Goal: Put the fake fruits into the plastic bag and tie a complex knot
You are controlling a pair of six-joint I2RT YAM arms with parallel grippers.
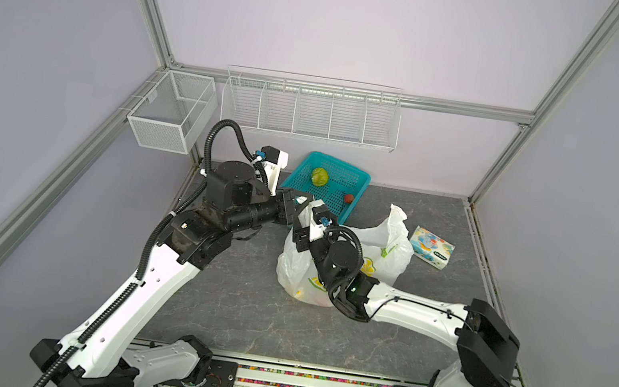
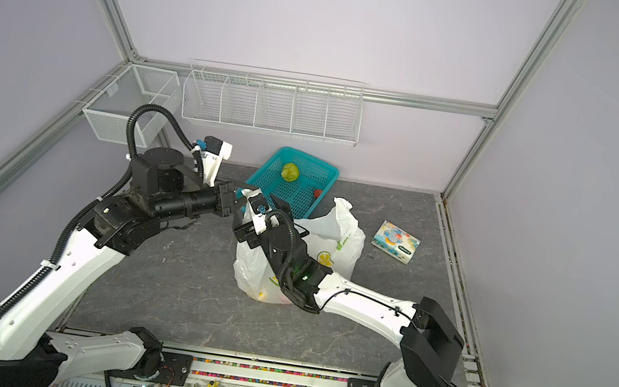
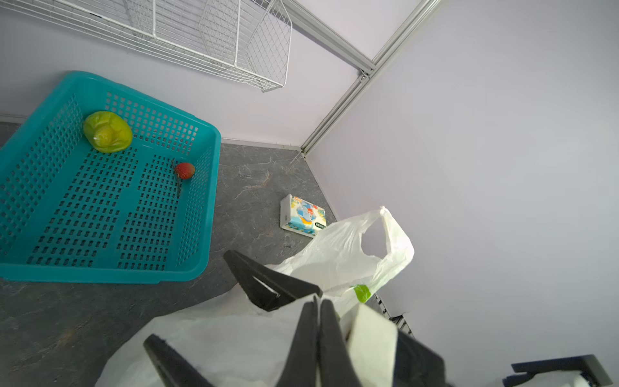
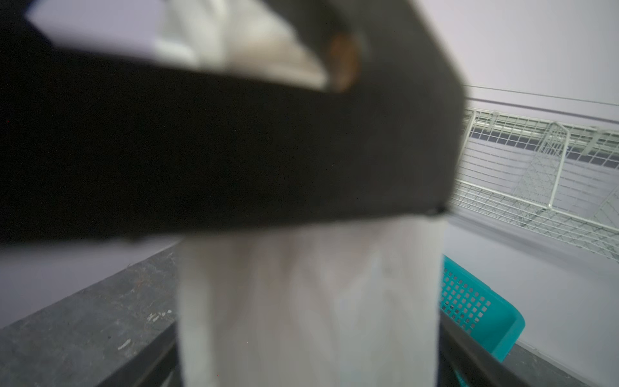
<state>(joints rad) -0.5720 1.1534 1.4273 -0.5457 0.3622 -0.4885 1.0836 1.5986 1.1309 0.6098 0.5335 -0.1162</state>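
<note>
Left wrist view shows the thin translucent white plastic bag (image 3: 335, 258), printed with lemon slices, standing on the grey stone-patterned tabletop (image 3: 251, 174) with its mouth upward. Its free handle loop (image 3: 388, 234) rises toward the corner of the pale walls. In both top views the bag is in the middle of the table, just beside the near corner of the teal perforated plastic basket (image 1: 361, 177), and its long axis runs slantwise from the near-left base to the far-right loop. Only the top views show the base, where yellow and red coloured shapes (image 1: 299, 294) shine through the film; I cannot tell which fruits they are. The left wrist view shows the inside of the basket more clearly: a glossy round green fruit (image 3: 107, 132) lies near the far wall and a small red strawberry (image 3: 185, 170) near a side wall, well apart. A small cartoon-printed packet (image 3: 303, 216) lies on the table beyond the bag. The left gripper (image 3: 317, 311) has its two black fingers pressed together, with bag film around them. The right wrist view is blurred, but it alone shows a white strip (image 4: 301, 284) of the bag hanging down from under a black part of that gripper, so the gripper pinches the bag. The right gripper (image 4: 310, 355) has its jaws wide apart, the strip passes between them, and it holds nothing.
</note>
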